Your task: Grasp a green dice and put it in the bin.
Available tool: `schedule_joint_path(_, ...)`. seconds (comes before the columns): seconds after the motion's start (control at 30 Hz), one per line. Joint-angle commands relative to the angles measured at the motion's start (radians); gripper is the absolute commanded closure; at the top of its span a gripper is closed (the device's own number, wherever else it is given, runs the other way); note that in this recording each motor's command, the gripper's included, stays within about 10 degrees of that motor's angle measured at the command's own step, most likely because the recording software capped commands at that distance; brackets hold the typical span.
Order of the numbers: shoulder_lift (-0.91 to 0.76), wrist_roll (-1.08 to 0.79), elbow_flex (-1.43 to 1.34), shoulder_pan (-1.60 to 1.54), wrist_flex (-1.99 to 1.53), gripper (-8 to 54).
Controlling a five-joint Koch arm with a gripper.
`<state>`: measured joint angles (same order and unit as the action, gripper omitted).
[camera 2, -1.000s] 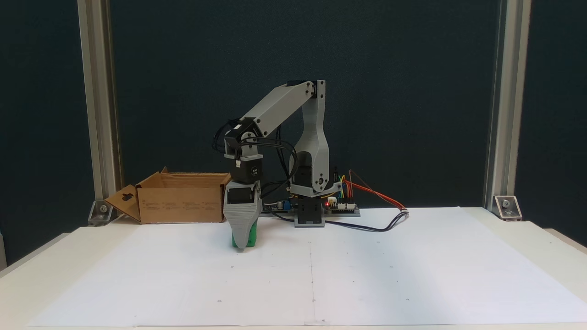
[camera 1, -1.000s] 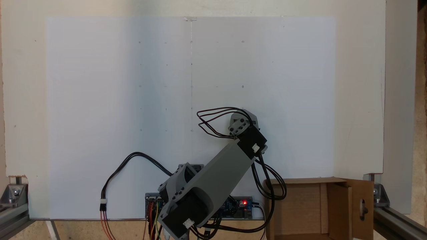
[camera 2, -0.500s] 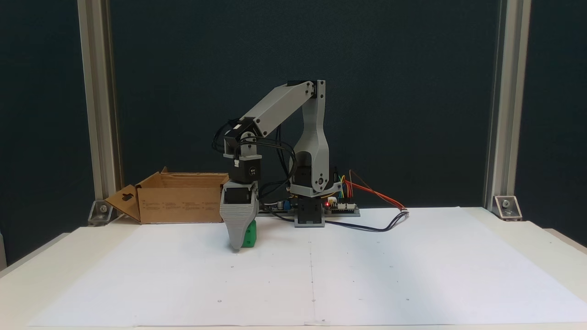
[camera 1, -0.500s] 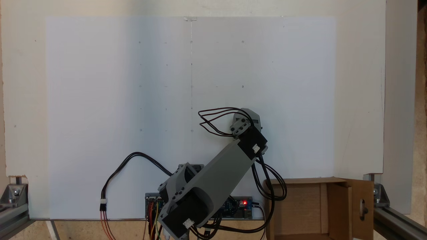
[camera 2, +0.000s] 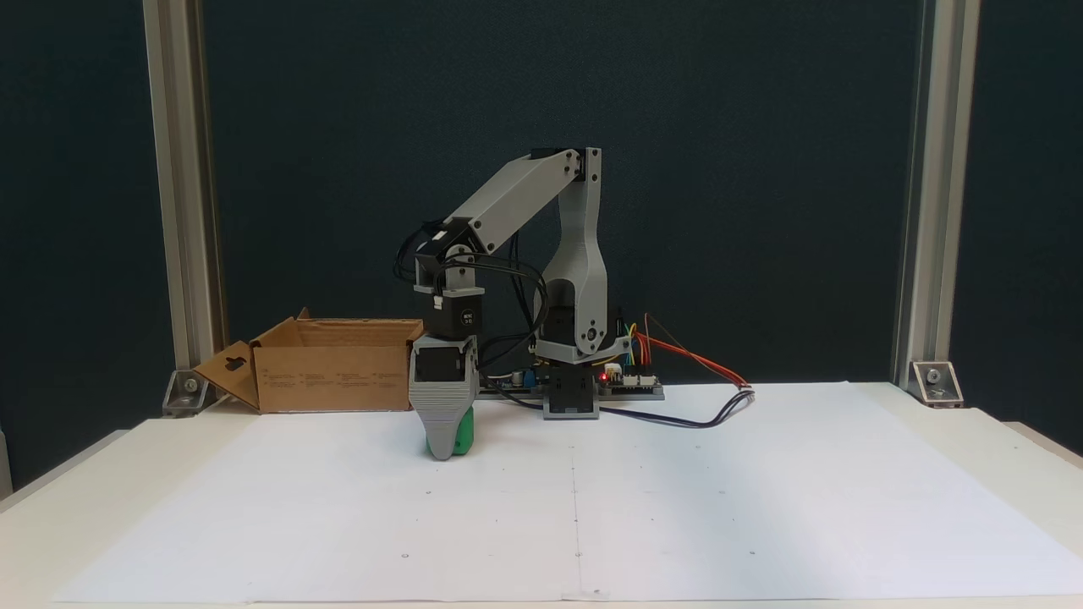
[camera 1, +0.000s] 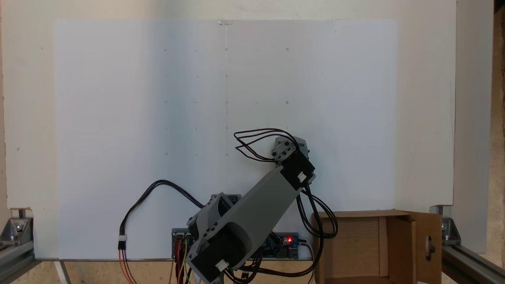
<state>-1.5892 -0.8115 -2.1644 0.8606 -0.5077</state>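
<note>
Bin [camera 2: 330, 372] sat at the left of the front-facing fixed view, back on the desk [camera 2: 761, 507], flaps up, slotted flap splayed outward on its far-left side. Fingers [camera 2: 444, 444] were next along, pointing straight down with tips at or just off the paper — green dice [camera 2: 458, 436] showed right behind the front finger, poking out on its right edge, touching it. Looked like the dice sat between the two fingers, but they lined up one behind the other for this camera, so I couldn't tell if they were pinching it or merely around it. Dice appeared on or barely above the desk, not clearly lifted. In the top-down fixed view the wrist hid both, and the bin [camera 1: 355, 236] lay to the lower right, near the arm's base. Key relation, my read — bin lay close, beside and slightly behind the fingers; a lift clearing the near flap, then a short swing over.
</note>
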Motion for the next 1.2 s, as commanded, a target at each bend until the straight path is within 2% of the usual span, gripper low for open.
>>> schedule_joint_path(0.0, -0.006, 0.054, 0.006, 0.002, 0.011, 33.6)
schedule_joint_path(0.3, -0.137, 0.167, 0.066, 0.002, -0.049, 33.6)
schedule_joint_path(0.47, -0.236, 0.325, 0.354, -0.046, -0.369, 33.6)
schedule_joint_path(0.73, -0.276, 0.476, 0.726, -0.167, -0.735, 33.6)
schedule_joint_path(0.93, -0.267, 0.48, 0.778, -0.064, -0.649, 33.6)
schedule_joint_path(1.17, -0.11, 0.396, 0.825, 0.293, -0.387, 33.6)
